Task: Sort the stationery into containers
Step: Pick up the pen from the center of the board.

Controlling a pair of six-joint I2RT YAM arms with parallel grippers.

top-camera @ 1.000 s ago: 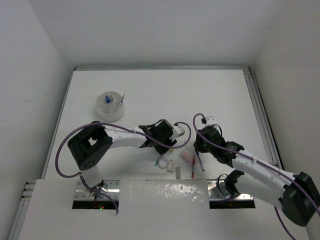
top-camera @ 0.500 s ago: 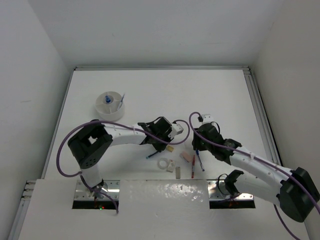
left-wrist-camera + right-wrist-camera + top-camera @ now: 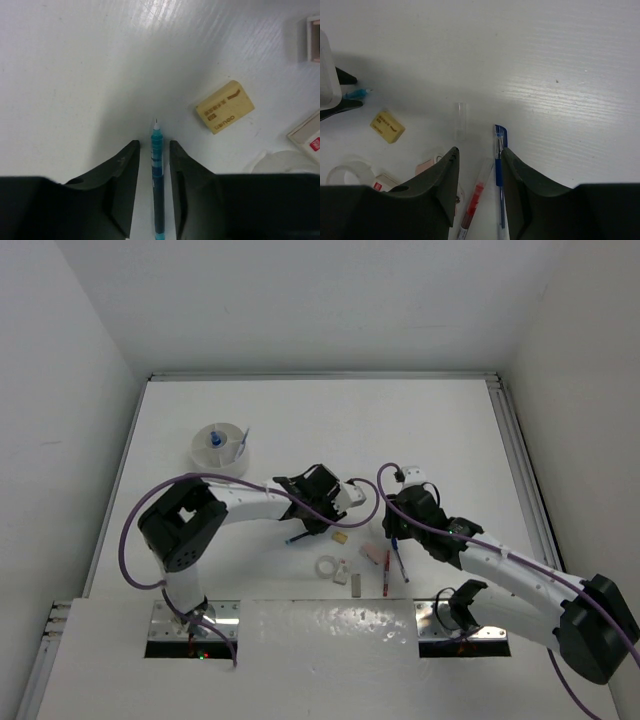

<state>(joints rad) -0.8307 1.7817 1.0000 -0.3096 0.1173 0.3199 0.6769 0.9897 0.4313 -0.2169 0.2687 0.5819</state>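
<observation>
My left gripper (image 3: 306,529) is open around a teal-blue pen (image 3: 158,175) that runs lengthwise between the jaws, its tip pointing out over the table; the pen also shows in the top view (image 3: 294,538). A tan block (image 3: 225,106) lies just right of it. My right gripper (image 3: 479,150) is open above a red pen (image 3: 475,197) and a blue pen (image 3: 499,170), which lie side by side between its jaws. The round white tub (image 3: 220,465) stands at the far left with a blue-capped bottle (image 3: 213,441) and a pen (image 3: 243,442) in it.
A clear tape ring (image 3: 326,566), a pink eraser (image 3: 371,556) and white erasers (image 3: 355,583) lie near the front between the arms. A clear pen cap (image 3: 460,120) lies ahead of the right gripper. A rail runs along the table's right edge (image 3: 515,455).
My left gripper has moved slightly to the left, away from the pile, carrying the teal-blue pen with it. The right gripper has shifted slightly over the red and blue pens.
</observation>
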